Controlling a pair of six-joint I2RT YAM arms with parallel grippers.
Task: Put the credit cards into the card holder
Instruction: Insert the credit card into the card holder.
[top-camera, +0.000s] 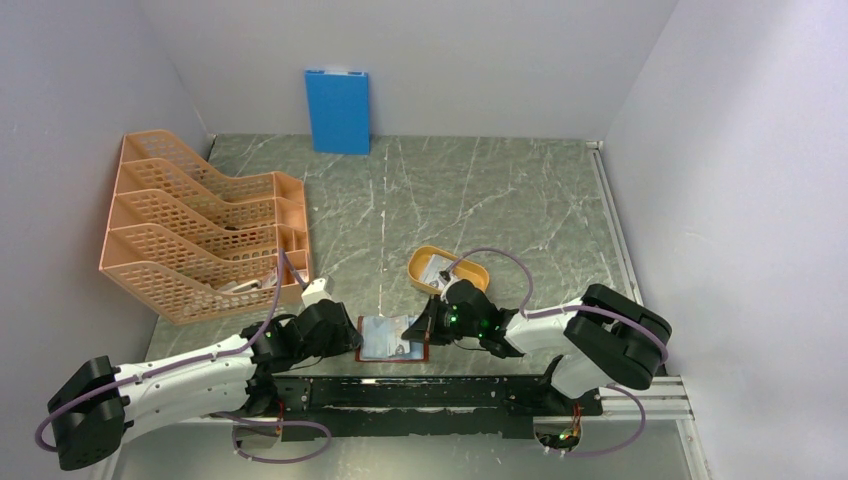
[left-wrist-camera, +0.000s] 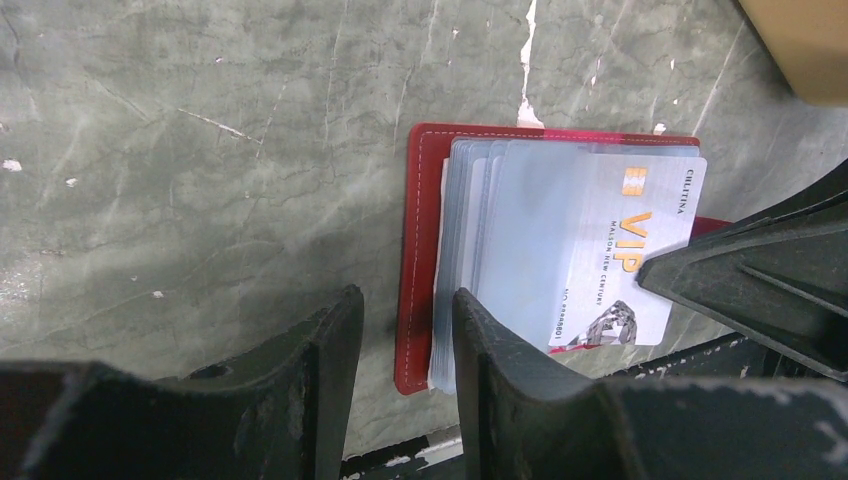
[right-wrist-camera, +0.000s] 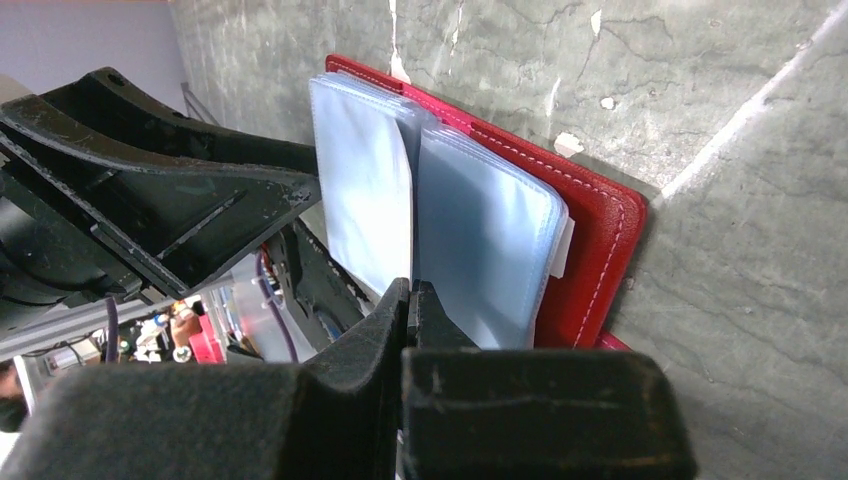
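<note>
The dark-red card holder (top-camera: 392, 340) lies open near the table's front edge, with a stack of clear sleeves on it (left-wrist-camera: 470, 230). A white credit card (left-wrist-camera: 610, 250) printed "VIP" lies partly in the top sleeve. My right gripper (top-camera: 428, 325) is shut on that card's right edge, and its fingers (left-wrist-camera: 745, 270) show in the left wrist view. In the right wrist view the right gripper (right-wrist-camera: 411, 295) is closed, the card edge-on between its jaws, and the card holder (right-wrist-camera: 590, 250) lies ahead. My left gripper (left-wrist-camera: 405, 330) is open, its jaws on either side of the card holder's left edge (left-wrist-camera: 420, 250).
A yellow-orange oval tray (top-camera: 447, 270) stands just behind the card holder; its corner shows in the left wrist view (left-wrist-camera: 800, 40). An orange mesh file rack (top-camera: 200, 235) stands at the left. A blue board (top-camera: 337, 110) leans on the back wall.
</note>
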